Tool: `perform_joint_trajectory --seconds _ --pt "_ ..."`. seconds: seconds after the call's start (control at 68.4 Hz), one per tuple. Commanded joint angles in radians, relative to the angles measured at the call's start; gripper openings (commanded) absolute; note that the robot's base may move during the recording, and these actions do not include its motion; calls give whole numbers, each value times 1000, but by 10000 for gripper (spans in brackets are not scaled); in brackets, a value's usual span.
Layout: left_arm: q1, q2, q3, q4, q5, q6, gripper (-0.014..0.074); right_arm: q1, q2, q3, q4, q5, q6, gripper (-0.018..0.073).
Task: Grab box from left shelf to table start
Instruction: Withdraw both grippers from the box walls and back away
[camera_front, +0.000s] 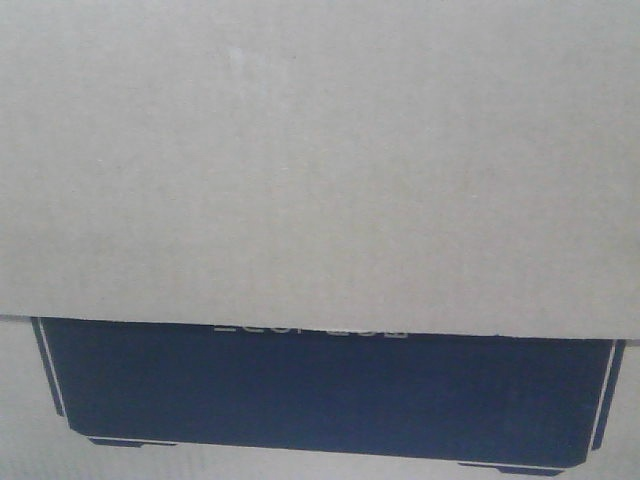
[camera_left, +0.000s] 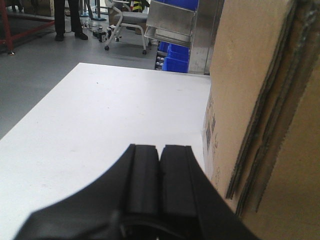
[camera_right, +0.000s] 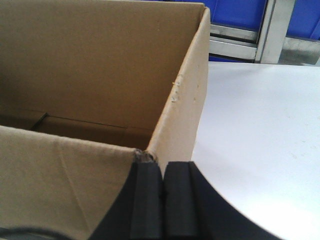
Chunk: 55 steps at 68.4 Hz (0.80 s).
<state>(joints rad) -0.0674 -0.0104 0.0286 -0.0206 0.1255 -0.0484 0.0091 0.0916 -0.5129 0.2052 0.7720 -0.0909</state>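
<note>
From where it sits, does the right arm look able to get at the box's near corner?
Probably yes. The right end effector, fingers together, sits right at the torn corner of the open box, with nothing between them; the white table beside it is bare.

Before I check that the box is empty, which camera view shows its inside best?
The right wrist view: it looks over the box's open top to the inner walls and floor. The front view shows only an outer panel with dark print; the left wrist view shows one outer side.
</note>
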Motion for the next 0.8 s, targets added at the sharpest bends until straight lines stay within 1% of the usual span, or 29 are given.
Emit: perform_joint_trajectory --seconds 0.0,0.731,0.79 --pt "0 -16 -3 -1 -95 -1 -99 -4 13 -23 -1 -80 -8 56" --pt "0 -16 -3 -1 -91 -1 -99 -4 13 -18 -1 -84 -8 56" --pt "0 -16 -3 -1 -91 -1 -99 -6 12 -12 -31 -101 -8 56"
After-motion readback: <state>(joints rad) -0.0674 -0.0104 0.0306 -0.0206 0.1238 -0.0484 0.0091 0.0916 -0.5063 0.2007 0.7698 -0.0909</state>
